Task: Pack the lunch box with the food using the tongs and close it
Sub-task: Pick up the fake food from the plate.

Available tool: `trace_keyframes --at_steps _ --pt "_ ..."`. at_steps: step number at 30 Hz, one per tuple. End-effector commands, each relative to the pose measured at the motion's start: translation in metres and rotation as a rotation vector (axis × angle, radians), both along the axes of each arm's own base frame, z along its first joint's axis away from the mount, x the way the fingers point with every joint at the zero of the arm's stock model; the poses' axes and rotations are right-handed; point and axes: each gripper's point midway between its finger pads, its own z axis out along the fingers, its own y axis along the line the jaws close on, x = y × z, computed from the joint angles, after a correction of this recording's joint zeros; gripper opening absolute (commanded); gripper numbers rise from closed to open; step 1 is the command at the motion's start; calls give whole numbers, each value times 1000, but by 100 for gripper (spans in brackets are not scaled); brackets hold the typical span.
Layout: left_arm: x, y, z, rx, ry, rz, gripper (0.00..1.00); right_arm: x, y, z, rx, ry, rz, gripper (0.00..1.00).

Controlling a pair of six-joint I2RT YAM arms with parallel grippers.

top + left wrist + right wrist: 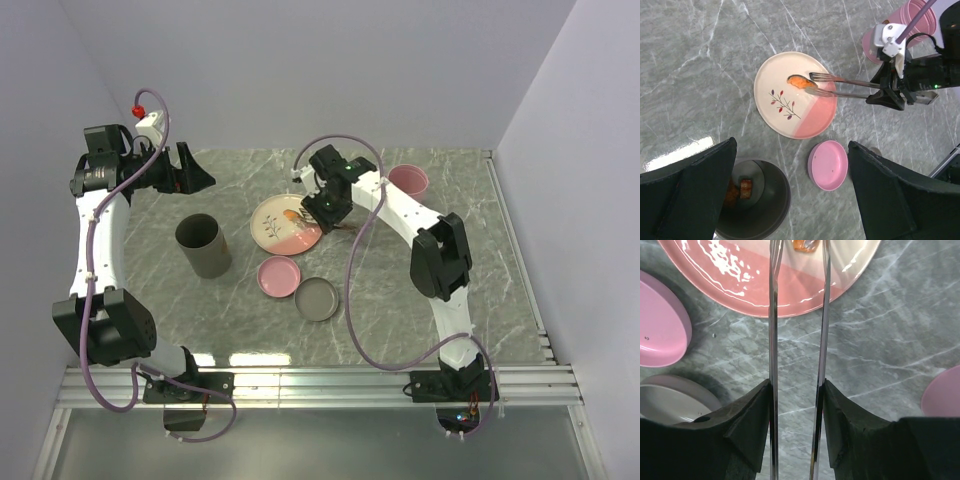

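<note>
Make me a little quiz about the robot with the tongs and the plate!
1. True or false: the right gripper holds the tongs.
2. Which colour is the food piece on the plate, at the tong tips? A green, B orange, C blue.
3. Fill in: the left gripper has its jaws ___.
Key: 1 true; 2 B; 3 open.

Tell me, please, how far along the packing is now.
Done: orange-brown pieces lie in the grey lunch box. In hand: the right tool holds the tongs, tips at one orange piece on the plate. Left: carry it over, then close the box; its grey lid lies on the table.
</note>
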Motion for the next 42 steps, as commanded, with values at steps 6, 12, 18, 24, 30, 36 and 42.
trace_keyframes --at_steps 6,12,18,24,30,36,42 --pt "-3 -1 17 19 -65 8 99 -7 9 6 53 57 16 44" --pt "-2 -1 18 15 -65 11 99 -8 10 15 65 42 8 37" --pt "-1 0 19 15 -67 13 99 -9 12 36 103 14 6 33" --pt "-1 0 21 14 -72 15 99 -9 11 51 125 -7 2 32" --pt "1 0 21 9 -67 18 99 -11 9 61 138 -18 1 31" --pt "3 0 23 -7 -63 27 100 -18 11 82 177 -34 13 31" --pt "7 4 32 -142 -25 42 99 -27 14 113 235 -54 31 30"
